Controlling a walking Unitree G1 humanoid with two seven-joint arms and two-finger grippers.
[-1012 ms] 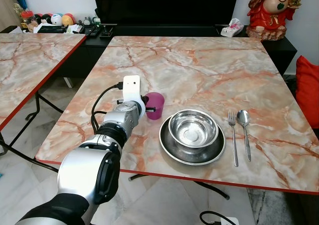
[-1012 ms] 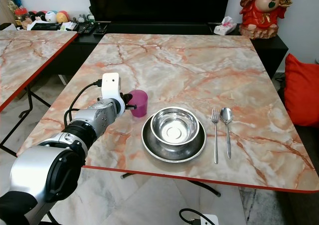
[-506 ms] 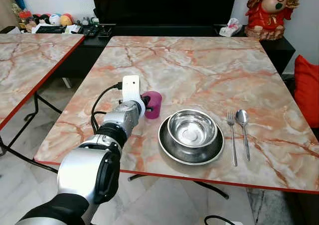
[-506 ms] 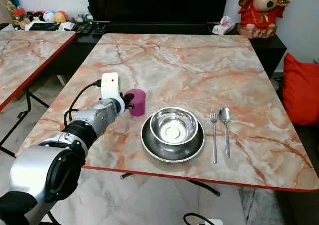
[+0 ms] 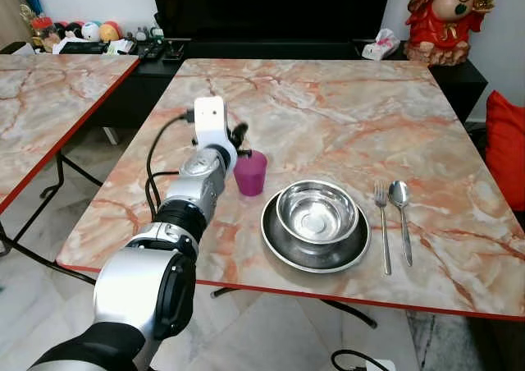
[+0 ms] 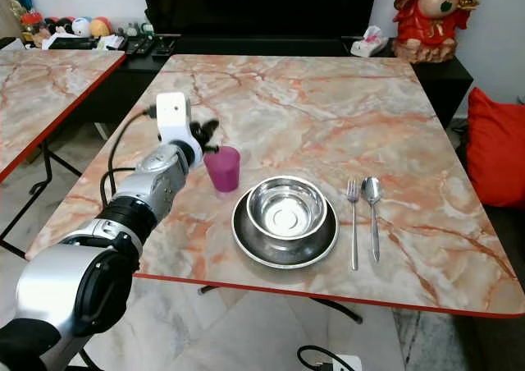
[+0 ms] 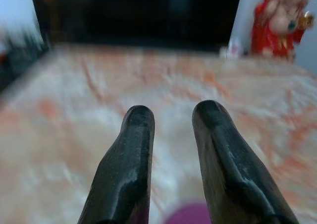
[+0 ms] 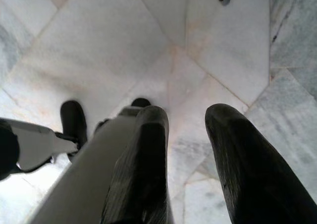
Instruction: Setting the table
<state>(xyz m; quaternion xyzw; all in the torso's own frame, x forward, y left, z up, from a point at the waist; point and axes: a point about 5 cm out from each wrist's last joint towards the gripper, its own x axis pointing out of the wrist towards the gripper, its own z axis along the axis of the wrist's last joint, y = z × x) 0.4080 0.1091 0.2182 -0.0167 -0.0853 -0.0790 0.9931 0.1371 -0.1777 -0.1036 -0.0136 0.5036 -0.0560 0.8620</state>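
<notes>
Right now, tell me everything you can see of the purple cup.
The purple cup is a small, opaque tumbler that looks like plastic, slightly tapered toward its base. It stands upright, mouth up, on the marble-patterned table, just left of the steel plate and bowl, apart from them. The left gripper hovers open just above and behind its rim, not touching it. Whether it holds anything cannot be told.

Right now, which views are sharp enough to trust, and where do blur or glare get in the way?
Left and right eye views: sharp and evenly lit, with a bright reflection inside the steel bowl. Left wrist view: tabletop and red statue are blurred, the left gripper fairly crisp, the purple cup out of focus. Right wrist view: clear; the right gripper is dark against the pale floor.
</notes>
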